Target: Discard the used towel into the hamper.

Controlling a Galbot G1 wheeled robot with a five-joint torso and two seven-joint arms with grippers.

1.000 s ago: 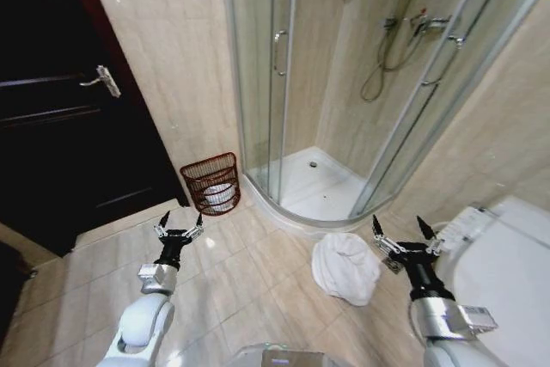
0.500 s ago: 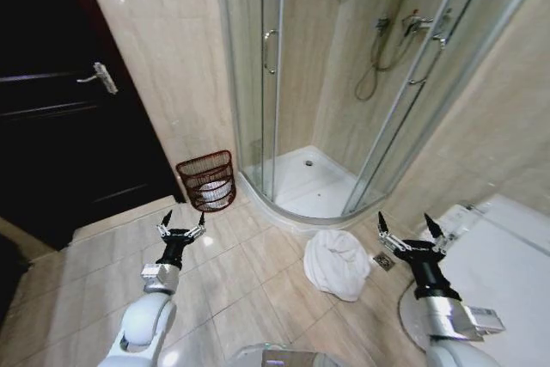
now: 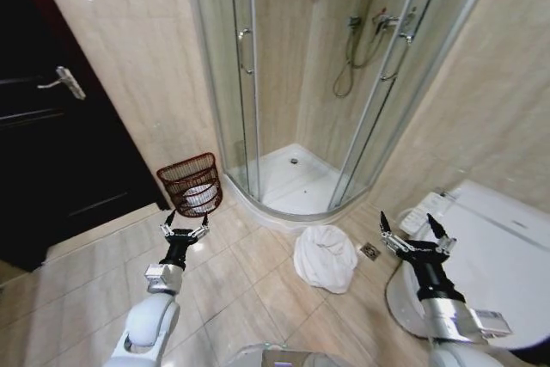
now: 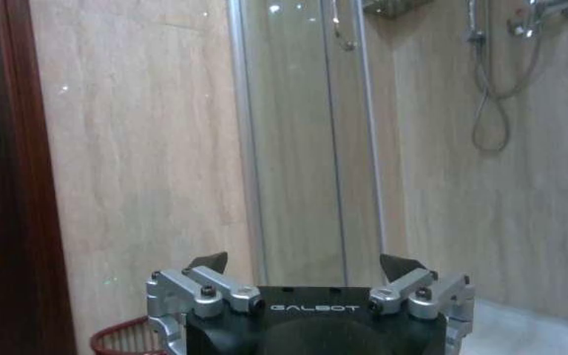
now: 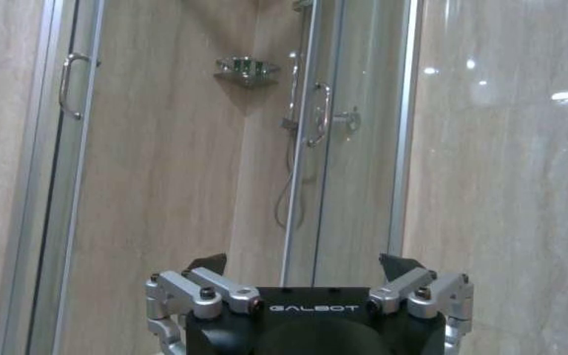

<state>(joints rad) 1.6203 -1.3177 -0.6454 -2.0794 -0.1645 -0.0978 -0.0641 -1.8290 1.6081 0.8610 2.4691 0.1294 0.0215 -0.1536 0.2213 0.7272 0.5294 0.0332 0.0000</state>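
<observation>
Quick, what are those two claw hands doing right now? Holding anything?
Left gripper: open, holding nothing, raised near the hamper.
Right gripper: open, holding nothing, raised beside the towel on the floor.

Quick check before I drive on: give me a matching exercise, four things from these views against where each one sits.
Things:
1. crumpled white towel
2. dark red-brown wicker hamper
3. left gripper
4. right gripper

Places:
A. open, beside the white toilet
B. against the beige wall beside the dark door
C. on the floor tiles before the glass shower stall
D. open, just short of the hamper

Pairs: 1-C, 2-B, 3-D, 4-A
</observation>
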